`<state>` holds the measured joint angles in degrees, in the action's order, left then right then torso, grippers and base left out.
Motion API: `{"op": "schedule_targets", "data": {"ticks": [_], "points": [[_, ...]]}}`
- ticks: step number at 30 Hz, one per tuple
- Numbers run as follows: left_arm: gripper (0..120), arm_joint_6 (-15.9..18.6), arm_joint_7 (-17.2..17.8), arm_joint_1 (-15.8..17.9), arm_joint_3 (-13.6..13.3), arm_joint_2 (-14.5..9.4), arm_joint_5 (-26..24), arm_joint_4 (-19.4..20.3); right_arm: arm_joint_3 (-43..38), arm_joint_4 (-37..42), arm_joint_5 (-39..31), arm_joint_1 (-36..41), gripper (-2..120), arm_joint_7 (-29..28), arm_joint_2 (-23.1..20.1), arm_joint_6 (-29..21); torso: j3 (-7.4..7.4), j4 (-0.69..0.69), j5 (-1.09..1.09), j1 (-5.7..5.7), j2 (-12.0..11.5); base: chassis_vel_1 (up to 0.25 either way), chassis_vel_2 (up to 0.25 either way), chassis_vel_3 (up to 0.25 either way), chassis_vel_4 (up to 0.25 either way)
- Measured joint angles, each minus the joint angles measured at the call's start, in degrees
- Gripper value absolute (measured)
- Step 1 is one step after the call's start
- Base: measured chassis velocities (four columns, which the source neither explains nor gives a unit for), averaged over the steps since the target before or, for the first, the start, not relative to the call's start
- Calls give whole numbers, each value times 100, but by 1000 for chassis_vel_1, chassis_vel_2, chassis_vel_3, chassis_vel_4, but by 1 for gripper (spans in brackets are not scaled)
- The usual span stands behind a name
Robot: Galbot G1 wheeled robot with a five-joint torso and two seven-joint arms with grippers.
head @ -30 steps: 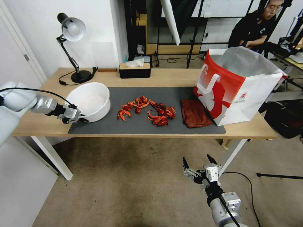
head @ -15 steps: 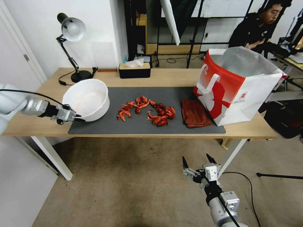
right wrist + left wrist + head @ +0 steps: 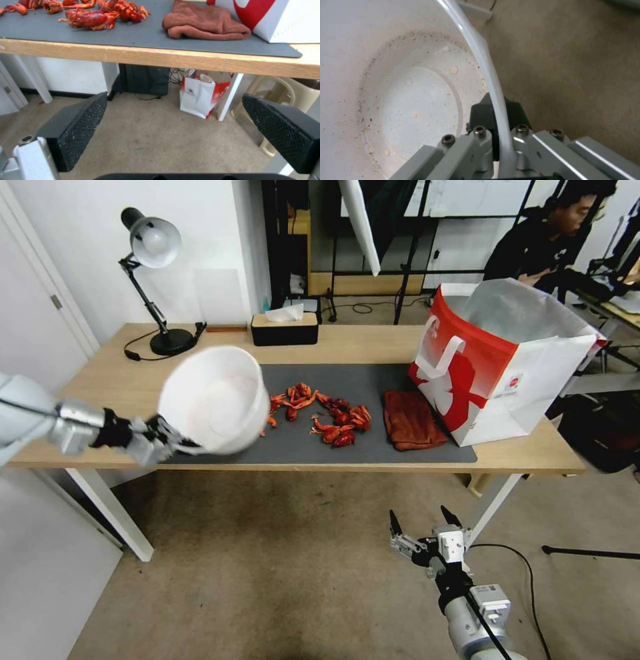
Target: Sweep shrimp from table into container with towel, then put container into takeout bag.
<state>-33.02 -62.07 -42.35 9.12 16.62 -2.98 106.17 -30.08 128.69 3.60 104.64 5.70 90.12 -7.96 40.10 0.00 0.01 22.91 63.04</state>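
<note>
Wood-grain table bears grey mat, lamp, tissue box

Left hand lifted container off table, tilted, moved toward shrimp.

Beige carpet underfoot; white wall behind a desk lamp; perhaps black shelving.

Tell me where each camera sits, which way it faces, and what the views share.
Head view: high, looking forward and down over the light wood-grain table; both arms show, left gripper holding the round white plastic container.
Left wrist view: on the left arm, looking into the container, rim clamped.
Right wrist view: just above table height, facing the table edge; open right gripper frames it.
Shared by head and right wrist views: red-orange shrimp, folded rust-brown towel.
</note>
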Motion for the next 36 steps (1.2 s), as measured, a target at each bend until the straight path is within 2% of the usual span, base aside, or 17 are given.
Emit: {"op": "schedule_targets", "data": {"ticks": [2,3,4,6,8,9,10,12,14,17,20,24,27,32,34,35,36], "points": [[0,-23,-22,-138,59,-8,67,184,-17,9,-14,3,100,0,-5,0,0,-1,0,0,0,0,0,0,0],[0,-69,-24,-342,151,-15,196,433,-33,13,-29,12,100,0,-7,0,0,-1,1,0,0,0,0,0,0],[0,-69,-24,-342,151,-15,196,433,-33,13,-29,12,100,0,-7,0,0,-1,1,0,0,0,0,0,0],[0,-210,-40,-730,339,-7,577,747,-56,14,-44,17,100,1,1,1,0,-1,0,0,0,0,0,0,0],[0,-243,-41,-853,411,-2,679,821,-60,16,-47,17,100,0,2,1,0,-1,0,0,0,0,0,0,0],[0,-312,-41,-1184,552,19,938,1003,-66,19,-52,10,100,2,2,1,0,2,0,0,0,0,0,0,0],[0,-390,-46,-1372,574,64,1174,1120,-75,28,-54,1,100,2,3,0,0,2,0,0,0,0,0,0,0],[0,-441,-77,-1439,570,108,1314,1179,-78,31,-54,-2,100,3,7,-1,0,2,-1,0,0,0,0,0,0],[0,-573,-165,-1546,506,249,1693,1275,-94,42,-54,-5,100,3,28,-4,0,0,-1,0,0,0,0,0,0],[0,-679,-184,-1583,435,338,1889,1277,-102,47,-54,-6,100,3,40,-6,0,0,-1,0,-1,0,0,0,0],[0,-729,-507,-1633,370,433,2102,1308,-125,56,-54,1,100,3,52,-7,0,0,-1,0,-1,0,0,0,0],[0,-714,-744,-1690,243,515,2160,1236,-148,86,-59,5,100,4,53,-8,0,0,0,0,-1,0,0,0,0],[0,-705,-787,-1720,154,573,2213,1155,-159,105,-71,5,100,4,51,-11,1,0,-1,1,-1,0,0,0,0],[0,-694,-823,-1756,-47,835,2386,753,-189,126,26,-20,100,84,28,4,0,1,0,1,-1,0,0,0,0],[0,-717,-809,-1628,-271,1030,2518,382,-198,194,83,-8,100,96,25,26,1,0,-1,1,-1,0,0,0,0],[0,-717,-809,-1628,-271,1030,2518,382,-198,194,83,-8,100,96,25,26,1,0,-1,1,-1,0,0,0,0],[0,-727,-790,-1555,-387,1116,2568,205,-209,223,92,-1,100,96,25,28,1,0,-1,1,-1,0,0,0,0]]}}
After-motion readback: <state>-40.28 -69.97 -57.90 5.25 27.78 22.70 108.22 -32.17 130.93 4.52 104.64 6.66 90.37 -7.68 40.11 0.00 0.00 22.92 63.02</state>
